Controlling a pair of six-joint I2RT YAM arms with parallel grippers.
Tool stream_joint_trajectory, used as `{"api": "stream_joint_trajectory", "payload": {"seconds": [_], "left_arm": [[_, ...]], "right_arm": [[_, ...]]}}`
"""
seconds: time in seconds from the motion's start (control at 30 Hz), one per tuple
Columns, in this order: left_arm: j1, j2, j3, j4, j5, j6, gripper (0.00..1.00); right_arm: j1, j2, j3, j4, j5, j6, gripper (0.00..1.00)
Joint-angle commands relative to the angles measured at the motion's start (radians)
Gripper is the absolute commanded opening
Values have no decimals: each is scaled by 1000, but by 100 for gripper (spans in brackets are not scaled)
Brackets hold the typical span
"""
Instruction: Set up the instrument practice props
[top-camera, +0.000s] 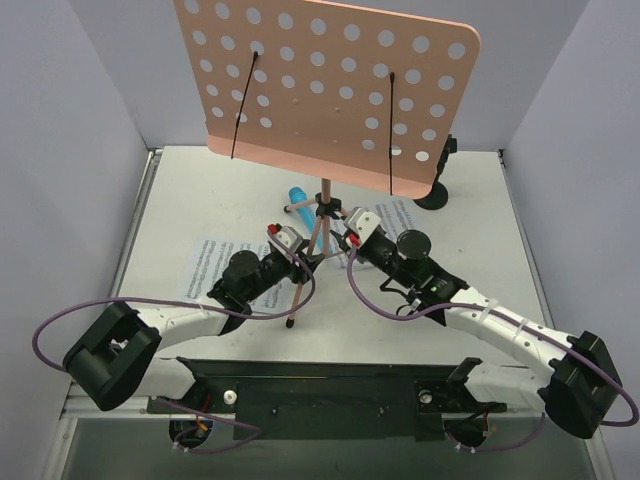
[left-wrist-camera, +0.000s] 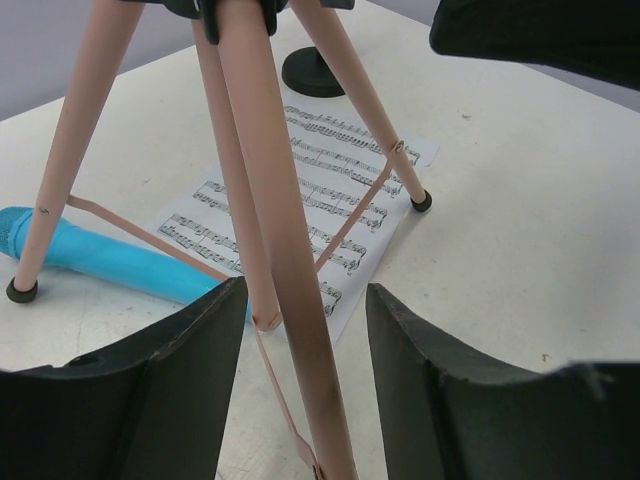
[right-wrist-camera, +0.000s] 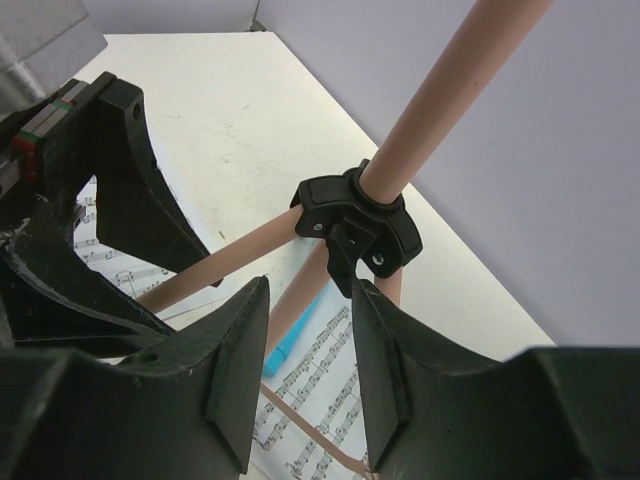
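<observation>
Carefully now: the music stand (top-camera: 330, 90) stands mid-worktop (top-camera: 480, 220), your left end effector (left-wrist-camera: 305, 295) open astride a leg (left-wrist-camera: 275, 230), the right end effector (right-wrist-camera: 310, 290) open near the black hub (right-wrist-camera: 360, 215). Close squarely and gently, so nothing tips.

No readable words, brands or numbers here, only printed staves of music notes on the left sheet-music page (top-camera: 205, 265) and the right sheet-music page (top-camera: 402, 214).

A robotics lab test cell: a white desk (top-camera: 190, 200) boxed in by plain grey panels (top-camera: 70, 150), with cabled robot arms (top-camera: 500, 325) bolted to a black base rail (top-camera: 330, 390).
</observation>
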Motion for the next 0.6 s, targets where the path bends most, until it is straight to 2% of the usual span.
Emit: {"api": "stream_joint_trajectory", "payload": {"seconds": [0.0,0.17,0.27,0.4,0.57], "left_arm": [[-5,23,49,27,-23,16,58],[-3,34,59,13,-20,16,45],[-5,34,67,-4,-5,19,26],[-3,40,67,-7,19,19,20],[-5,43,61,4,31,19,18]], "right_arm": [[3,24,69,47,-7,-48,33],[3,56,89,36,-9,-79,30],[3,73,95,38,-4,-89,29],[3,95,118,13,3,-115,26],[3,112,128,15,19,-146,24]]}}
